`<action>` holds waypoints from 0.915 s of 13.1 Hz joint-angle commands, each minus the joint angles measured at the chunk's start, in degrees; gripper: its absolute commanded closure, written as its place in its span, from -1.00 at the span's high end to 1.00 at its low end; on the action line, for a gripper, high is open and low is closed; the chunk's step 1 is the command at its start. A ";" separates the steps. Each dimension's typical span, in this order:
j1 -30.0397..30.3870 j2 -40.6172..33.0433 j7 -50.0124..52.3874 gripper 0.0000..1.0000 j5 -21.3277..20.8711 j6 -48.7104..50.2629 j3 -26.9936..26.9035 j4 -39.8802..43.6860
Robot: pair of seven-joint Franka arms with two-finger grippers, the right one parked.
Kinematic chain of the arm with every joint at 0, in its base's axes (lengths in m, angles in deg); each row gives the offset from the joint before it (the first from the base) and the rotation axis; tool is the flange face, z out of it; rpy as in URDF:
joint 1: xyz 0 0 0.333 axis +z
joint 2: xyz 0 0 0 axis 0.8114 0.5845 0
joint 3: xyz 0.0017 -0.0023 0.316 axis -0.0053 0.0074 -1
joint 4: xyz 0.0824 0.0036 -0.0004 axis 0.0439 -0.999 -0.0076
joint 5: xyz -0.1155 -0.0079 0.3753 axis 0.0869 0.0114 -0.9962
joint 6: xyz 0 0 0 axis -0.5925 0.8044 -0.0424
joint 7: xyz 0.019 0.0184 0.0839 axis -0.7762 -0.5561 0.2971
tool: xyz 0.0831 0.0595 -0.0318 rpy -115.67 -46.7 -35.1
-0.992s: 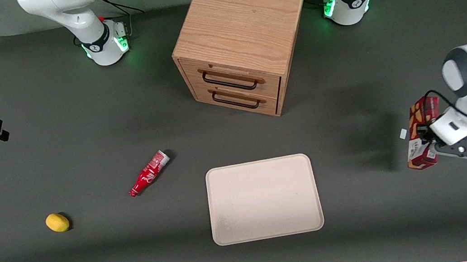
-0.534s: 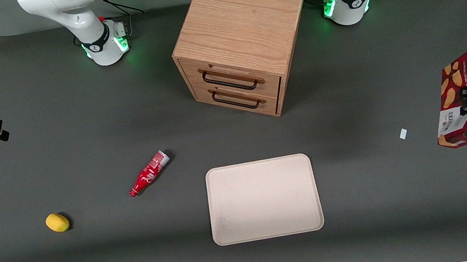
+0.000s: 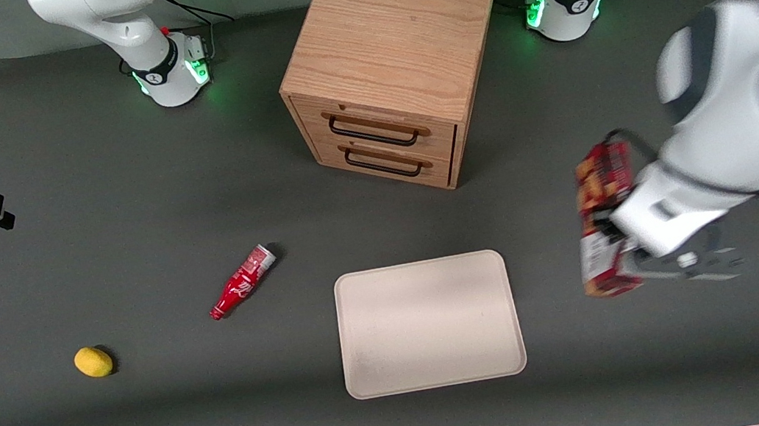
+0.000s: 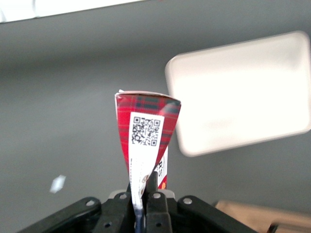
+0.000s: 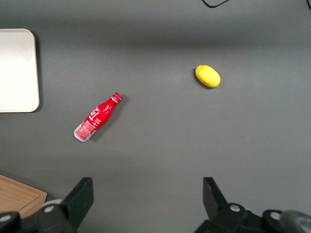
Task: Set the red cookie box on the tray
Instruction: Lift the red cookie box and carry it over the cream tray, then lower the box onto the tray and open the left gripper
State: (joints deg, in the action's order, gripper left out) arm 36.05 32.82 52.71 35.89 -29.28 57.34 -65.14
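I have the red cookie box (image 3: 602, 219) pinched in the gripper (image 3: 613, 239), and it hangs in the air well clear of the table (image 3: 129, 226). From the front camera the box sits toward the working arm's end of the table, near the tray (image 3: 428, 323) but not over it, with a strip of bare table between them. The box is blurred there, so I cannot read its print. On the wrist camera I see the gripper (image 4: 144, 191) with its fingers (image 4: 152, 182) pressed against the 2 flat sides of the box (image 4: 147, 133), which stands up between them with a white label and a square code facing the lens. The tray (image 4: 243, 92) lies just beside the box in that picture, and nothing rests on it.

The wooden cabinet (image 3: 394, 55) with 2 drawers stands at the middle of the table, farther from the front camera than the tray. A red bottle (image 3: 242, 282) lies on its side beside the tray, toward the parked arm's end, and a yellow lemon (image 3: 93, 361) lies farther toward that end. A small white scrap (image 4: 57, 183) shows on the table in the wrist picture.
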 commanded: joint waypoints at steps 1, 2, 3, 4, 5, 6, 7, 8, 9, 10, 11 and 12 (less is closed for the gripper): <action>-3.26 9.96 6.86 -1.00 0.10 -7.94 0.11 7.28; -3.87 11.55 8.45 -1.00 0.10 -11.11 0.73 7.20; -4.23 13.57 8.72 -1.00 0.10 -13.84 0.82 7.28; -4.58 15.16 8.81 -1.00 0.10 -16.04 0.82 7.20; -4.93 16.83 8.99 -1.00 0.10 -17.89 0.82 7.19; -5.11 18.41 9.25 -1.00 0.10 -19.56 0.91 7.11; -5.81 19.91 10.38 -1.00 0.10 -21.49 0.91 7.02; -5.73 21.40 10.57 -1.00 0.10 -22.99 0.91 7.11; -5.73 22.37 10.48 -1.00 0.02 -24.23 0.91 7.02; -5.55 23.16 10.22 -1.00 0.02 -25.02 0.82 7.02; -5.55 23.96 10.13 -1.00 -0.16 -25.55 0.65 7.02; -5.55 24.49 10.04 -1.00 -0.33 -26.08 0.56 6.93</action>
State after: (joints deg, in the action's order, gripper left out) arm 30.98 55.54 61.67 35.89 -55.06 58.60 -60.93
